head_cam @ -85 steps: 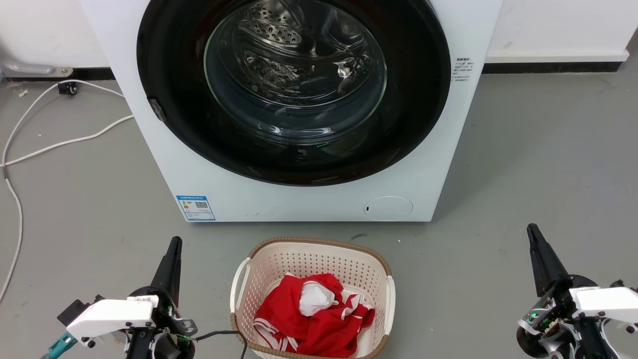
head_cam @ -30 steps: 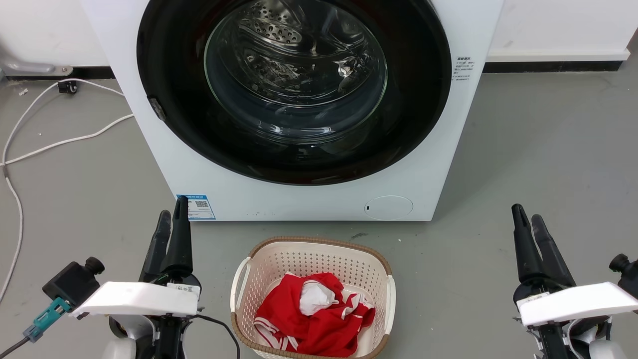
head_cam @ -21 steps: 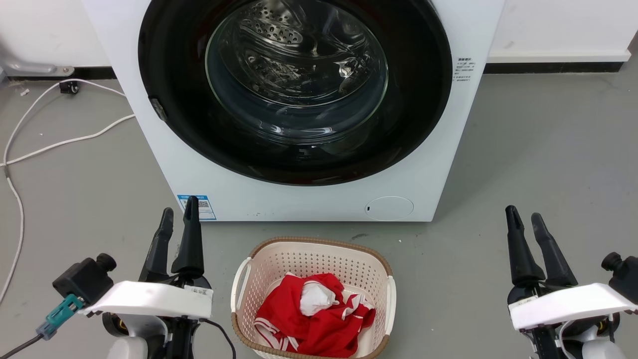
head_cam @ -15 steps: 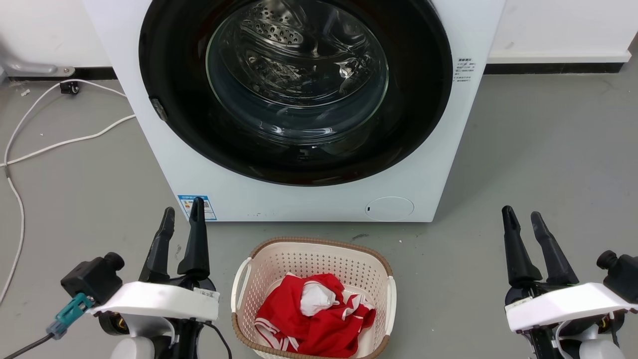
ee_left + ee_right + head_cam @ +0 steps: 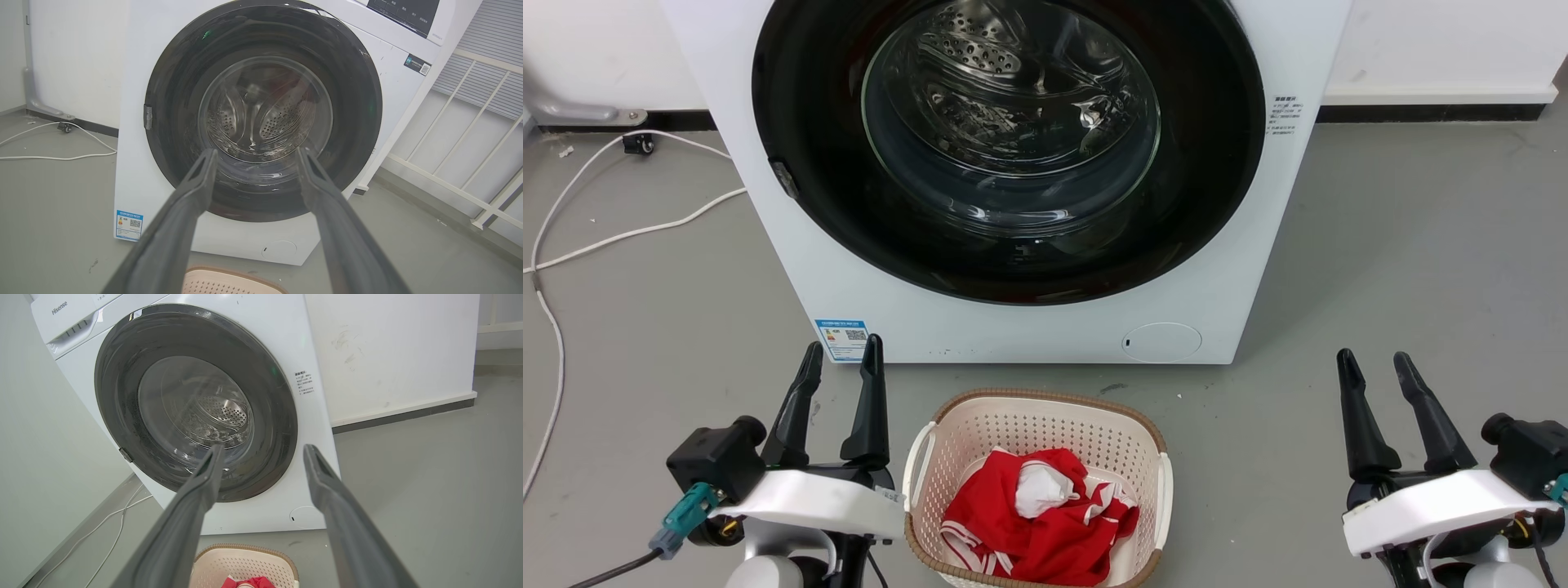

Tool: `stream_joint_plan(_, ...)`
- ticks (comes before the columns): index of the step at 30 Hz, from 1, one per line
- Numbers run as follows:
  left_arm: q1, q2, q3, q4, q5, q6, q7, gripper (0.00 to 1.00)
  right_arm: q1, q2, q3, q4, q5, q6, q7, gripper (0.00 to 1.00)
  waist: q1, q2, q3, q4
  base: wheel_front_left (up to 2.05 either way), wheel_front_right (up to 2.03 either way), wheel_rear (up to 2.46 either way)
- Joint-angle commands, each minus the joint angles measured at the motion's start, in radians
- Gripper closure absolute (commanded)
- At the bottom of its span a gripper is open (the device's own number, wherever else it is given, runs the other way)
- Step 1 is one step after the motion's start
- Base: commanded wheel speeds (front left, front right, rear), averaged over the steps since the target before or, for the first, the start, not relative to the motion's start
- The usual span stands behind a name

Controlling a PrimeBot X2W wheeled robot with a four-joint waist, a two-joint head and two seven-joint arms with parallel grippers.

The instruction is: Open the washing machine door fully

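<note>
on grey floor [image 5: 1388,245], one washing machine [image 5: 1013,335], one door [image 5: 1010,131], one basket [image 5: 1045,397]

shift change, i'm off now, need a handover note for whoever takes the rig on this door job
The left pincer is open and empty, low beside the basket, on its left.
The right pincer is open and empty, low and well off to the basket's right.
The door is shut flush on the washing machine, with a small grey tab on its left rim.
The basket holds red clothes, just in front of the machine.
Done: nothing yet. Left: grip the door and swing it fully open.
</note>
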Motion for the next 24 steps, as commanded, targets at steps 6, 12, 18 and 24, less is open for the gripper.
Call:
stream_joint_plan(6,-0.002,0.012,-0.013,-0.003,0.077,0.016,-0.021,0.00,0.008,0.003,-0.001,-0.017,-0.073,0.000,0.002,0.00,0.0000,0.0000,0.001,0.000,0.00,0.00,0.00)
stream_joint_plan(12,-0.002,0.015,-0.022,-0.003,0.130,0.026,-0.034,0.00,0.013,0.004,0.001,-0.023,-0.123,0.000,0.004,0.00,0.0000,0.0000,0.001,0.002,0.00,0.00,0.00)
stream_joint_plan(18,-0.001,0.016,-0.027,-0.006,0.169,0.030,-0.045,0.00,0.017,0.004,0.002,-0.029,-0.164,0.000,0.004,0.00,0.0000,0.0000,0.001,0.003,0.00,0.00,0.00)
stream_joint_plan(24,0.000,0.010,-0.023,-0.009,0.212,0.024,-0.062,0.00,0.016,0.005,0.006,-0.038,-0.216,0.000,0.001,0.00,0.0000,0.0000,0.005,0.004,0.00,0.00,0.00)
